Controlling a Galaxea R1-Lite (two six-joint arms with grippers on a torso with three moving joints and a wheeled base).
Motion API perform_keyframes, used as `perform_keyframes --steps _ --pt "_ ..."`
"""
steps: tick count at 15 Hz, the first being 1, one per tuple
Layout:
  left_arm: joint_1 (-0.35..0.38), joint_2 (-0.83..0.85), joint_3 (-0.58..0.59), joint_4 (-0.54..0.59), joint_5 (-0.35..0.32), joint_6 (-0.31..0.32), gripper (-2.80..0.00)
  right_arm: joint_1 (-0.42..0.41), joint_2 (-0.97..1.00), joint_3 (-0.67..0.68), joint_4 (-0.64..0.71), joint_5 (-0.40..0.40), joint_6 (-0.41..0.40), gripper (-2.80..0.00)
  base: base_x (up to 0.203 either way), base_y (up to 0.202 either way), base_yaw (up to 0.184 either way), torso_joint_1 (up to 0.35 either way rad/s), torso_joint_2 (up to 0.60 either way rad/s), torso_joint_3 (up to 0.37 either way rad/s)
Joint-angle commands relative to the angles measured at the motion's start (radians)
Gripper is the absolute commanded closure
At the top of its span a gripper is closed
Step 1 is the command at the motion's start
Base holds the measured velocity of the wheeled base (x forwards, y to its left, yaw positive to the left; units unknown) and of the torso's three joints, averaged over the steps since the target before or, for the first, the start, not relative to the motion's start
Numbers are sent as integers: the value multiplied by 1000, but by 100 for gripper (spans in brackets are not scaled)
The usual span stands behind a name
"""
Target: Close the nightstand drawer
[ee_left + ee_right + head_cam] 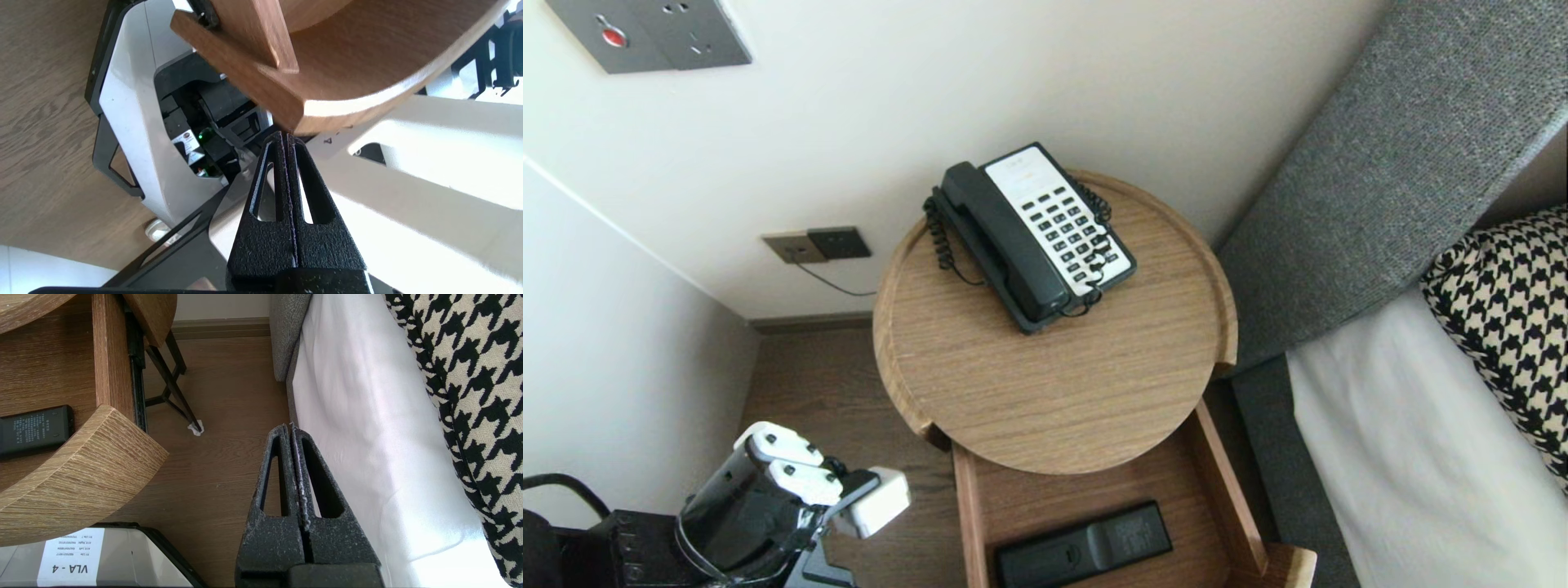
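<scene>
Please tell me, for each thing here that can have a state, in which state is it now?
drawer: pulled open below the round table top.
remote control: lying flat inside the drawer.
handset: resting on the telephone.
left gripper: shut, empty, tips close to a corner of the drawer.
right gripper: shut, empty, over the floor beside the bed.

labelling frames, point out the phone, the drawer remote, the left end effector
black-and-white corded phone (1011, 241): head view, handset
flat black remote (1086, 547): head view, middle
left end effector (285, 135): left wrist view, fingertips
</scene>
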Motion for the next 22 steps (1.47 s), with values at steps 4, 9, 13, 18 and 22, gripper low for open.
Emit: perform_keyframes --steps 4,9,13,18,22 --pt "-50 -89 26 70 -7 5 0 0 -3 0 1 0 0 0 0 0 0 0 0 0" --pt "-142 -15 20 67 -5 6 0 0 -3 0 1 1 0 0 0 0 0 0 0 0" --pt "-162 47 18 30 -2 0 0 0 -3 0 1 1 0 0 0 0 0 0 0 0" --pt "-165 87 13 22 -1 -4 0 0 -2 0 1 1 0 0 0 0 0 0 0 0" --pt "-163 110 9 -66 17 -45 0 0 -3 0 -1 1 0 0 0 0 0 0 0 0"
